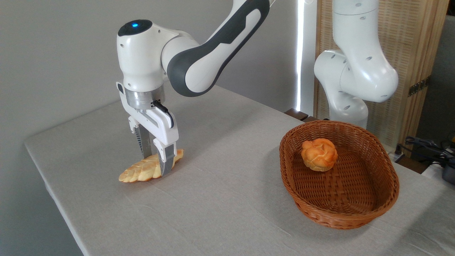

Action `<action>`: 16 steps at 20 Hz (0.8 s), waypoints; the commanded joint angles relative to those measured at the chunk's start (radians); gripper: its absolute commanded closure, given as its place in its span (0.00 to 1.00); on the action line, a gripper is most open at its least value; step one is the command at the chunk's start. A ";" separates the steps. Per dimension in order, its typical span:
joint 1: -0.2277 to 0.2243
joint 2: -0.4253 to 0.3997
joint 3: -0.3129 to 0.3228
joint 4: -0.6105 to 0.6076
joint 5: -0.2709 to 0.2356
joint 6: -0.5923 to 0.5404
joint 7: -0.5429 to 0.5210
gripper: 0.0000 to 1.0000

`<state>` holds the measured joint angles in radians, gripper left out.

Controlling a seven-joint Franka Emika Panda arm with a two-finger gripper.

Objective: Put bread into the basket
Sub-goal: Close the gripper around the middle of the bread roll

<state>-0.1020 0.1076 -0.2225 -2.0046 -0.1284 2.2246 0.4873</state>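
Straddling bread (142,172) on table (220,199), gripper (156,164) fingers either side, grip unclear; basket (376,209) well apart; no readable writing.

woven wicker basket (387,188), matt cloth table (227,199)

Small round orange knotted bun (319,154), pale cloth-covered table (227,199), slatted wooden screen (412,46) behind, dark cables (424,144) at right

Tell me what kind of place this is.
Probably a robot lab or test room, not a kitchen: a robot arm works at a cloth-covered table, with cables at right and fake-looking bread.
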 commanded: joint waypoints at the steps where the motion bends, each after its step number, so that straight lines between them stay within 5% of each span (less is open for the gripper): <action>1: 0.002 0.007 -0.003 0.004 0.026 0.015 0.010 0.70; 2: 0.002 0.007 -0.003 0.004 0.027 0.013 0.010 0.76; 16: 0.002 0.009 -0.003 0.004 0.026 0.012 0.010 0.79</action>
<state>-0.1019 0.1076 -0.2255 -2.0039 -0.1154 2.2247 0.4873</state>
